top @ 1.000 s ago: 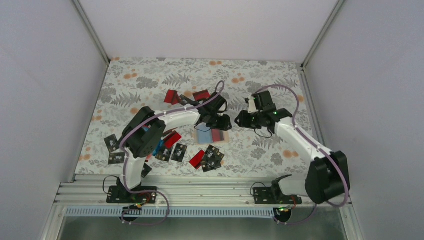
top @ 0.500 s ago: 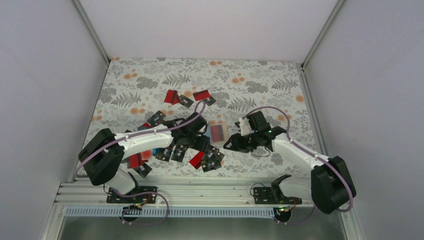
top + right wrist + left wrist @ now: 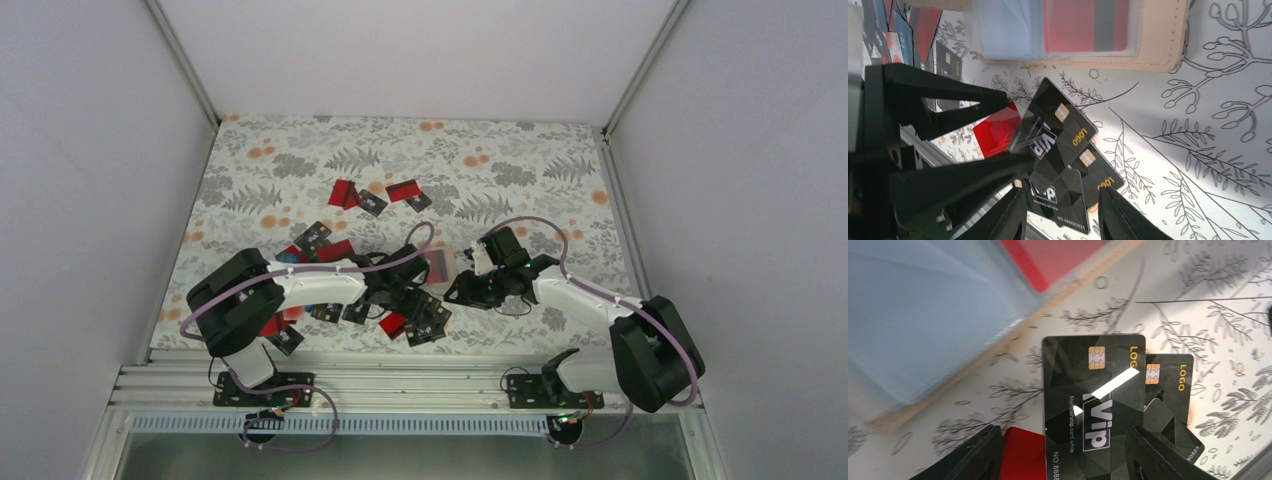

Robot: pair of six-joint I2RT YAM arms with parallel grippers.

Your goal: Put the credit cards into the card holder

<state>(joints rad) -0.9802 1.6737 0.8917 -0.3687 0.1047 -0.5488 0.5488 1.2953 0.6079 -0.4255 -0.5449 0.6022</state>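
The card holder (image 3: 441,263) lies open on the floral cloth, tan rim and grey-blue pockets, with a red card (image 3: 1083,25) in one clear pocket (image 3: 923,315). Just near of it lies a small pile: black VIP cards (image 3: 426,314) and a red card (image 3: 392,323). My left gripper (image 3: 400,295) is open, its jaws (image 3: 1065,440) straddling the top black card (image 3: 1093,405), with the red card (image 3: 1025,455) by its left finger. My right gripper (image 3: 462,290) is open and empty (image 3: 1062,200), over another black card (image 3: 1063,197) of that pile, facing the left gripper's fingers (image 3: 948,100).
More red and black cards lie at the back (image 3: 345,193), (image 3: 405,190), at mid-left (image 3: 315,236) and under the left arm (image 3: 285,325). The metal rail (image 3: 400,385) runs along the near edge. White walls stand on three sides.
My left gripper has swung from over the card holder down to the near pile of black cards. My right gripper has come nearer and lower, close beside the same pile.
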